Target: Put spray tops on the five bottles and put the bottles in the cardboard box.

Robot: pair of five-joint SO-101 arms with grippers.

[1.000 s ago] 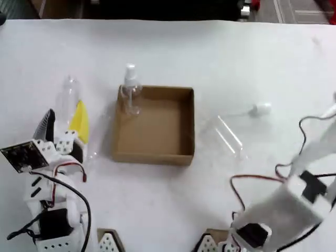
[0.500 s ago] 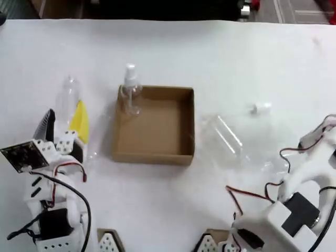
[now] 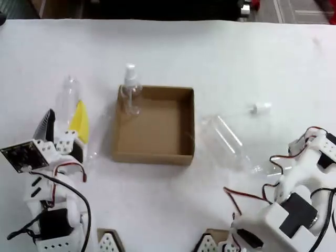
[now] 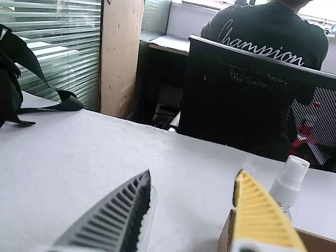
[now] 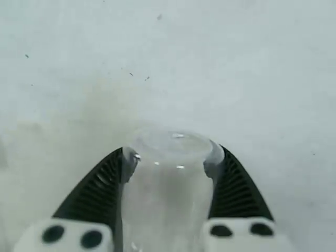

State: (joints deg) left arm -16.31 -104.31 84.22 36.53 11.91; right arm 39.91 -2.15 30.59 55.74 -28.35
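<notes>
The cardboard box (image 3: 152, 155) sits mid-table, and a clear bottle with a white spray top (image 3: 130, 90) (image 4: 287, 184) stands in its far left corner. Left of the box lies a capless clear bottle (image 3: 68, 97), just ahead of my left gripper (image 3: 63, 125) (image 4: 189, 210), which is open between its black and yellow fingers. Another clear bottle (image 3: 227, 139) lies right of the box, with a loose spray top (image 3: 260, 108) beyond it. My right gripper (image 5: 170, 173) is at the front right, shut on a clear bottle (image 5: 170, 157) whose round end points at the table.
The right arm's body (image 3: 283, 220) and red wires fill the front right corner. The left arm's base (image 3: 50, 220) takes the front left. The table's far edge runs along the back, and a chair (image 4: 247, 105) stands behind it.
The right arm has swung back toward the front right corner. The clear bottle lying right of the box has not moved. The left arm has not moved.
</notes>
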